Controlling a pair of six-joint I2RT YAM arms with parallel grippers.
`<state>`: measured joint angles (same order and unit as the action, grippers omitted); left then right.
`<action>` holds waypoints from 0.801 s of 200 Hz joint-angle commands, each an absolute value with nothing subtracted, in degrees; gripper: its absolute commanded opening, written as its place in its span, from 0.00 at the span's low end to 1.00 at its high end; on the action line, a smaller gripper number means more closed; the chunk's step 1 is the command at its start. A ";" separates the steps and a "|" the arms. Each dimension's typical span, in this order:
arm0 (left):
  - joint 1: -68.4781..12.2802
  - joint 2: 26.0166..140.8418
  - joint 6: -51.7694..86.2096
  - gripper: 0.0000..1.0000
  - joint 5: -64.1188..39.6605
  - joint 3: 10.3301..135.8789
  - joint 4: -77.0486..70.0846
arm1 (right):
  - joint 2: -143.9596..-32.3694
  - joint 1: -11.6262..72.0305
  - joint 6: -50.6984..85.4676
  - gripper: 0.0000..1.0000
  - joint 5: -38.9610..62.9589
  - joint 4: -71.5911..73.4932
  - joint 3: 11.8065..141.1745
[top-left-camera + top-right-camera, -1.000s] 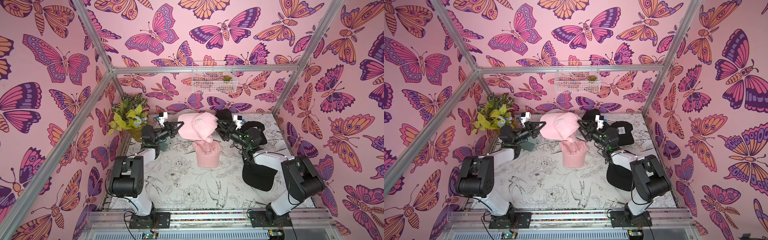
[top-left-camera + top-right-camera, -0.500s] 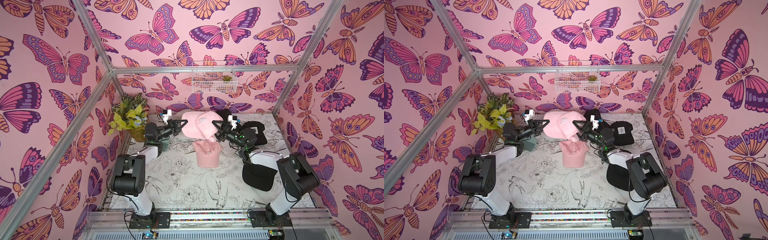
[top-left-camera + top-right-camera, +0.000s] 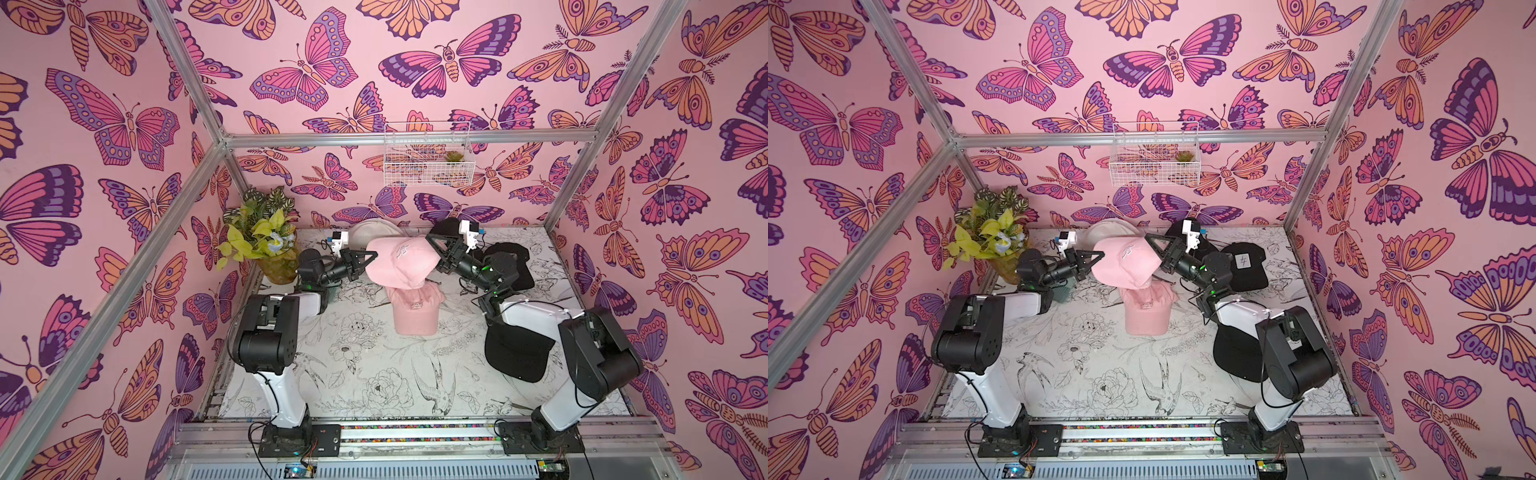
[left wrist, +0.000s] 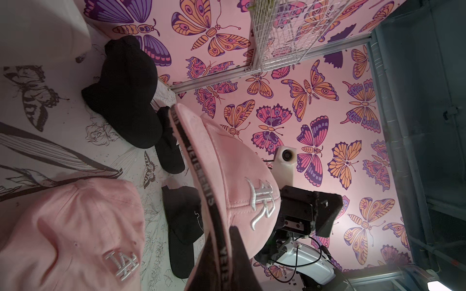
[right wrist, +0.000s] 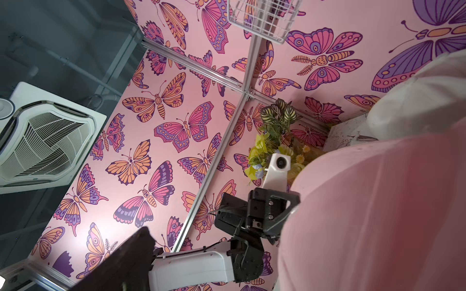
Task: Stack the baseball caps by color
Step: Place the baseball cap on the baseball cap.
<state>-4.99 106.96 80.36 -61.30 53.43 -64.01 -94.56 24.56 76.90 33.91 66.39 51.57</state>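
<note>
My left gripper (image 3: 371, 257) (image 3: 1098, 257) (image 4: 222, 249) is shut on the rim of a pink cap (image 3: 401, 259) (image 3: 1127, 264) (image 4: 234, 161) (image 5: 378, 214) and holds it in the air. Under it a second pink cap (image 3: 415, 316) (image 4: 68, 226) lies on the table. My right gripper (image 3: 434, 253) (image 3: 1154, 253) is open at the held cap's far side; one of its fingers (image 5: 126, 262) shows, the other is hidden by the cap. A white cap (image 3: 374, 230) (image 5: 416, 100) sits at the back. Black caps lie at the back right (image 3: 509, 259) (image 4: 126, 88) and the front right (image 3: 517, 355).
A potted plant (image 3: 266, 245) stands in the back left corner, close to my left arm. A white wire basket (image 3: 426, 160) hangs on the back wall above the caps. Butterfly-papered walls close in the table (image 3: 353, 374) on three sides.
My left gripper has carried the pink cap a little to the right and turned it flatter. My right gripper has risen a little beside the cap, jaws still wide.
</note>
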 commanded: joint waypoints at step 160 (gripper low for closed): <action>-5.64 107.37 78.64 0.00 -62.18 52.43 -64.38 | -92.53 24.88 72.98 0.26 33.97 65.24 50.57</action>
<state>-5.63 107.70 80.34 -63.44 53.43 -64.51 -91.50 24.58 73.01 34.37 61.30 49.19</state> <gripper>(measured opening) 0.081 0.379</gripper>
